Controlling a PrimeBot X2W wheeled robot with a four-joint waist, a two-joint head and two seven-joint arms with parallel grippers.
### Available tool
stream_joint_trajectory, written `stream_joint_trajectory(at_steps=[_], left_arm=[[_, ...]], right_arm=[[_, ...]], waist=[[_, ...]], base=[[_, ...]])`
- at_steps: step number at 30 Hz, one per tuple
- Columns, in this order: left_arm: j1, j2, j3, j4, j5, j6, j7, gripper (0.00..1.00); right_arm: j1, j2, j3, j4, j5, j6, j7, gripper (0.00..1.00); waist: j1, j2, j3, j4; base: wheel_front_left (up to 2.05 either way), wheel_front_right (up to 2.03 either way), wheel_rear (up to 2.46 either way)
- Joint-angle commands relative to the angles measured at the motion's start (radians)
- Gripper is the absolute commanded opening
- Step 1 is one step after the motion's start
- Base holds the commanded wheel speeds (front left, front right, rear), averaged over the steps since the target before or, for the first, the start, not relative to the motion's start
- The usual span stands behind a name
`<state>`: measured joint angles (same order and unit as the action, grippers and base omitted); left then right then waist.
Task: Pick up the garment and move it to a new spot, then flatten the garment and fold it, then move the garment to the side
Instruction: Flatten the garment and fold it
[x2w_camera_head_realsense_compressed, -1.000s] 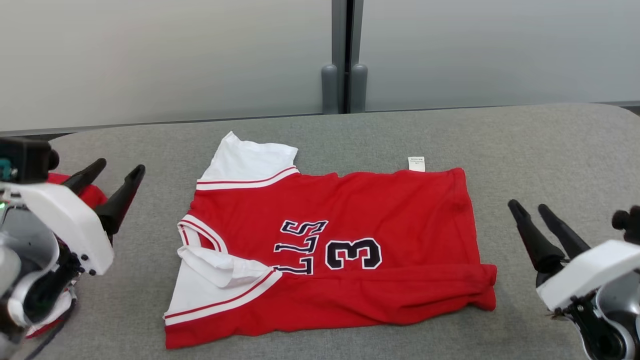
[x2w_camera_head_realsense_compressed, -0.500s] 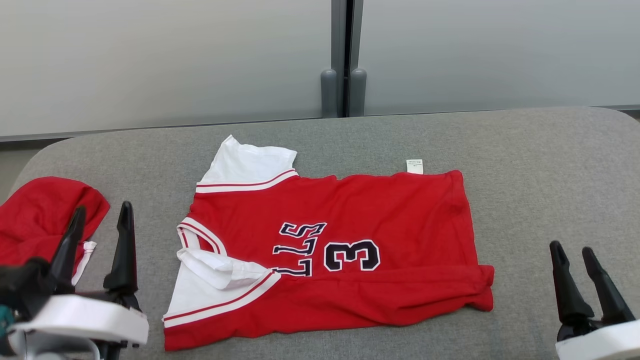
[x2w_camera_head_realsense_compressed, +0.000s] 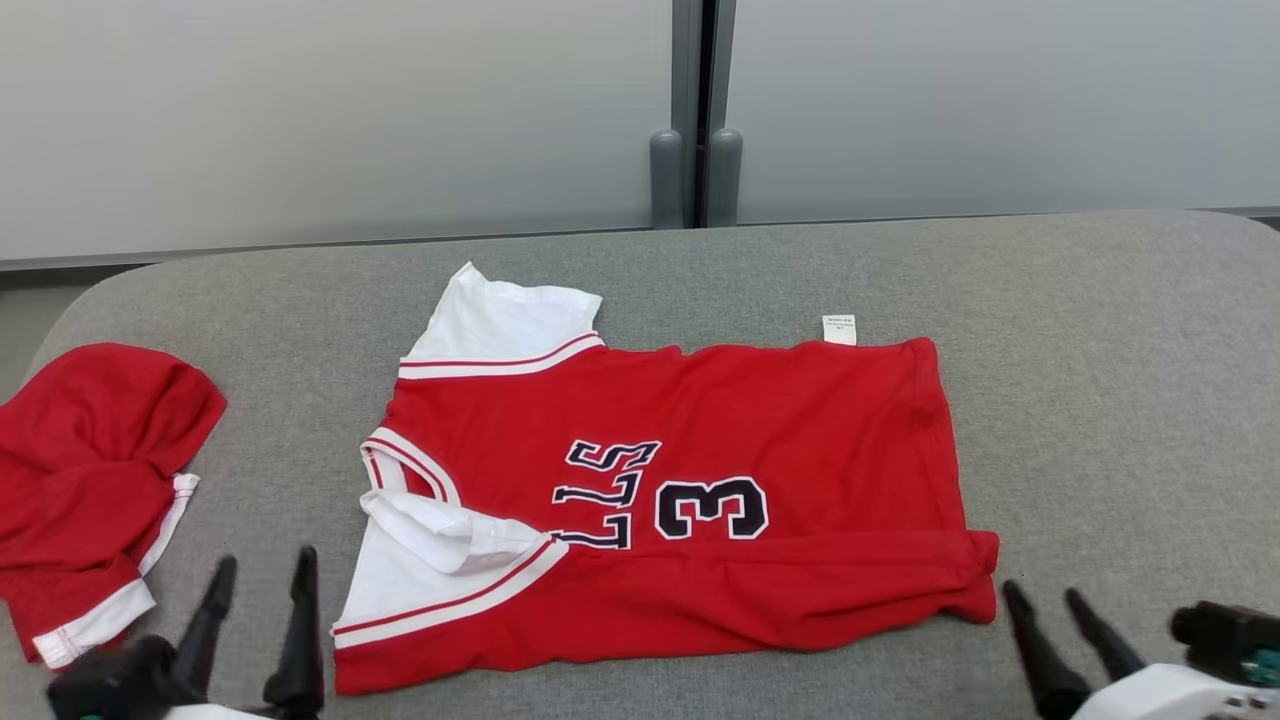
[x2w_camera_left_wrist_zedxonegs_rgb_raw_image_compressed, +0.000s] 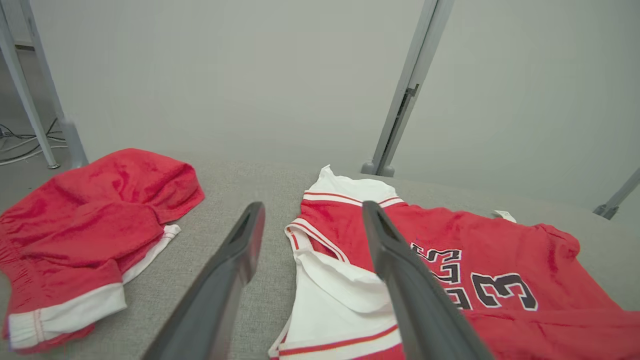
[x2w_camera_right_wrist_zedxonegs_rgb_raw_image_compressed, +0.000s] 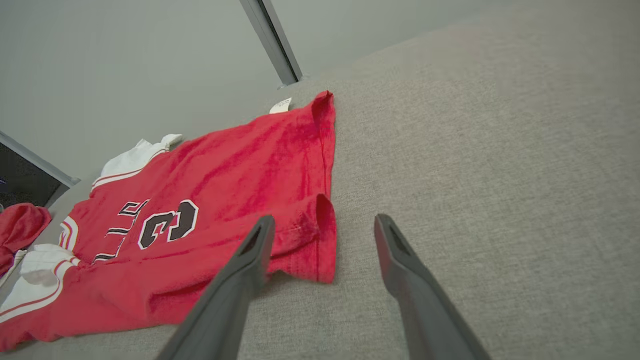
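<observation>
The garment (x2w_camera_head_realsense_compressed: 700, 420), a red jersey with white sleeves and a dark "3", lies spread on the grey table with its neck to the left and hem to the right. Its near long edge is turned over, and the near sleeve is crumpled. My left gripper (x2w_camera_head_realsense_compressed: 268, 558) stands open at the table's near edge, just left of the jersey's near sleeve. In the left wrist view, the left gripper (x2w_camera_left_wrist_zedxonegs_rgb_raw_image_compressed: 313, 205) frames the neck of the jersey (x2w_camera_left_wrist_zedxonegs_rgb_raw_image_compressed: 500, 240). My right gripper (x2w_camera_head_realsense_compressed: 1041, 590) is open beside the hem corner. In the right wrist view, that gripper (x2w_camera_right_wrist_zedxonegs_rgb_raw_image_compressed: 325, 218) is empty, close to the jersey (x2w_camera_right_wrist_zedxonegs_rgb_raw_image_compressed: 240, 165).
A crumpled pair of red shorts (x2w_camera_head_realsense_compressed: 90, 450) with white trim lies at the table's left end; the shorts (x2w_camera_left_wrist_zedxonegs_rgb_raw_image_compressed: 100, 210) are left of my left fingers. Bare grey table (x2w_camera_head_realsense_compressed: 1100, 330) stretches right of the jersey. Grey wall panels with a post (x2w_camera_head_realsense_compressed: 695, 150) stand behind.
Both grippers have drawn back toward the table's near edge, staying open. The left one has come away from over the red shorts. The jersey has not moved.
</observation>
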<state>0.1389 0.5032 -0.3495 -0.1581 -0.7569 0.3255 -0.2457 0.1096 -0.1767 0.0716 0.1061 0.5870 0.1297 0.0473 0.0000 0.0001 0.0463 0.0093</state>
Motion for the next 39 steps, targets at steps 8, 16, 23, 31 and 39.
stream_joint_trajectory(at_steps=[8, 16, 23, 31, 39], left_arm=[[-0.036, 0.031, -0.087, 0.1, -0.068, -0.042, 0.222, 1.0], [-0.081, 0.025, -0.139, 0.165, -0.098, -0.06, 0.345, 1.0], [-0.157, 0.006, -0.181, 0.283, -0.085, -0.09, 0.388, 1.0], [-0.207, -0.027, -0.2, 0.385, -0.109, -0.137, 0.41, 0.51], [-0.183, -0.019, -0.193, 0.383, -0.126, -0.145, 0.399, 0.0]], right_arm=[[-0.075, 0.004, 0.039, 0.137, 0.027, 0.002, 0.135, 1.0], [-0.111, 0.012, 0.047, 0.181, 0.023, 0.002, 0.154, 1.0], [-0.144, 0.014, 0.073, 0.19, 0.037, 0.002, 0.162, 1.0], [-0.167, 0.009, 0.095, 0.207, 0.048, 0.002, 0.165, 0.33], [-0.148, -0.017, 0.114, 0.2, 0.075, 0.002, 0.17, 0.0]], waist=[[0.0, -0.0001, 0.008, 0.017], [0.0, -0.0001, 0.026, 0.025], [0.0, -0.0001, 0.052, 0.022], [0.0, -0.0001, 0.063, 0.014], [0.0, -0.0001, 0.031, 0.017]], base=[[0.0, 0.0, 0.0], [0.0, 0.0, 0.0], [0.0, 0.0, 0.0], [0.0, 0.0, 0.0], [0.0, 0.0, 0.0]])
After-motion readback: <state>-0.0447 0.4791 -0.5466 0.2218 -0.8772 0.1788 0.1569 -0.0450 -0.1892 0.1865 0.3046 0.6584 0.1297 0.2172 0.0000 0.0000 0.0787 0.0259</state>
